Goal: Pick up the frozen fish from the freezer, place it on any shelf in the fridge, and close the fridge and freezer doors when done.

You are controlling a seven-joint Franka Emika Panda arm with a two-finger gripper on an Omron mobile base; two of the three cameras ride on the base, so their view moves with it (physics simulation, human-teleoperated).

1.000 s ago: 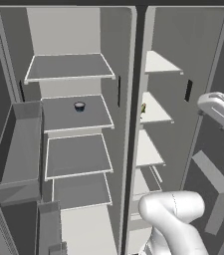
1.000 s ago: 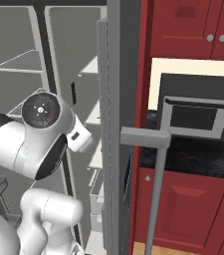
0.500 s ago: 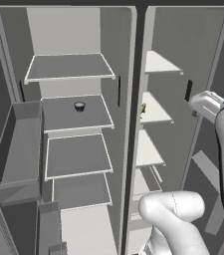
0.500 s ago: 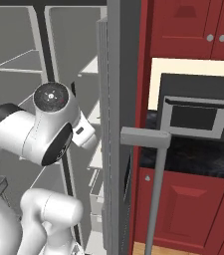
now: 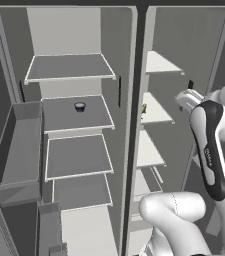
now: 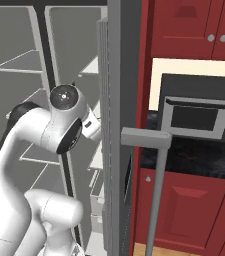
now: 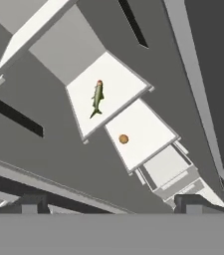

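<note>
Olive-green frozen fish point(image 7: 97, 97) with a reddish head on a white freezer shelf point(image 7: 118, 84); a small orange ball point(image 7: 123, 139) on the white shelf at its 5 o'clock. Grey fridge shelves point(image 5: 69, 66); dark, blue-lined cup point(image 5: 79, 106). Red cabinets point(image 6: 194, 30); black oven point(image 6: 196, 112).

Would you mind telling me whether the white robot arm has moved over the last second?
Yes. In the left base view the white robot arm has swung leftward and forward toward the white-shelved freezer.
</note>
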